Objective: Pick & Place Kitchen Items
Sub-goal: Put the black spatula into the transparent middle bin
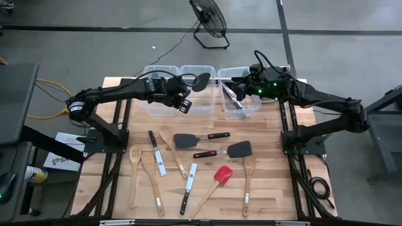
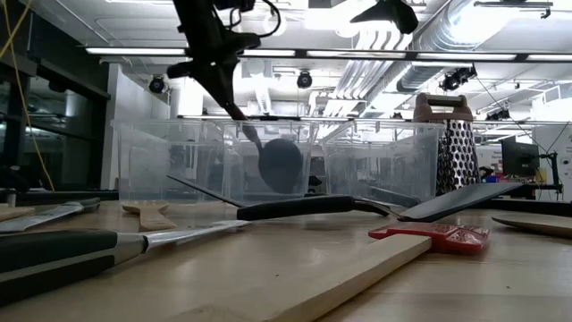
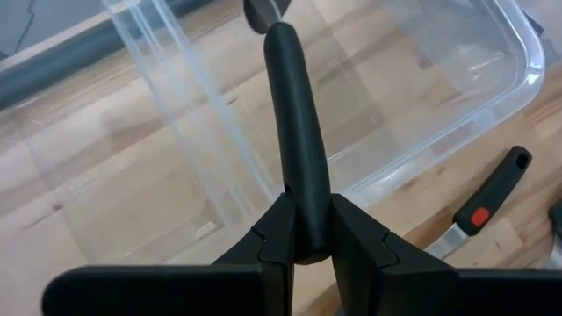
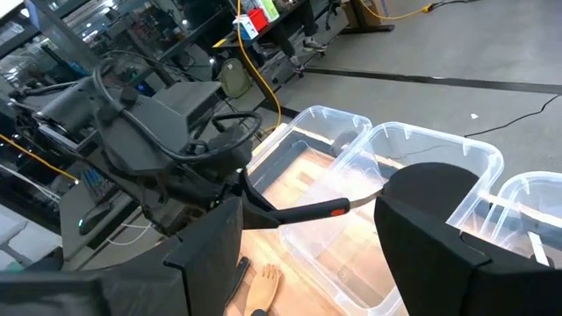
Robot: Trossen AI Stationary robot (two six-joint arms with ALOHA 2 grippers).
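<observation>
While our left pincer (image 3: 309, 241) is clamped on the black handle of a spoon-like black utensil (image 1: 200, 81), we carry it above the middle clear bin (image 1: 198, 100) at about twelve o'clock on the surface (image 1: 270, 191). From table height its round head hangs down inside that bin's walls, so we judge this to be the placing step, with release not yet made.

Our right pincer (image 4: 303, 241) hovers over the right-hand bin (image 1: 242, 100) at about one o'clock, its fingers spread wide and empty; that bin already holds a few utensils. A third bin (image 1: 157, 88) stands at eleven o'clock, beside the middle one.

Waiting on the surface are the remaining kitchen items:
- a black turner (image 1: 188, 140) near the centre, and another black turner (image 1: 237, 149) just toward three o'clock of it
- a red-headed spatula (image 1: 217, 181) toward five o'clock
- pale wooden spoons (image 1: 171, 145) and knives (image 1: 156, 154) toward seven and eight o'clock

Next, we think, the left pincer should lower a little so that the handle sits within the bin's rim, then open. A long handle could tip over the wall if dropped high, so a low release looks safer. Afterwards either arm can reach for the nearest turner.
</observation>
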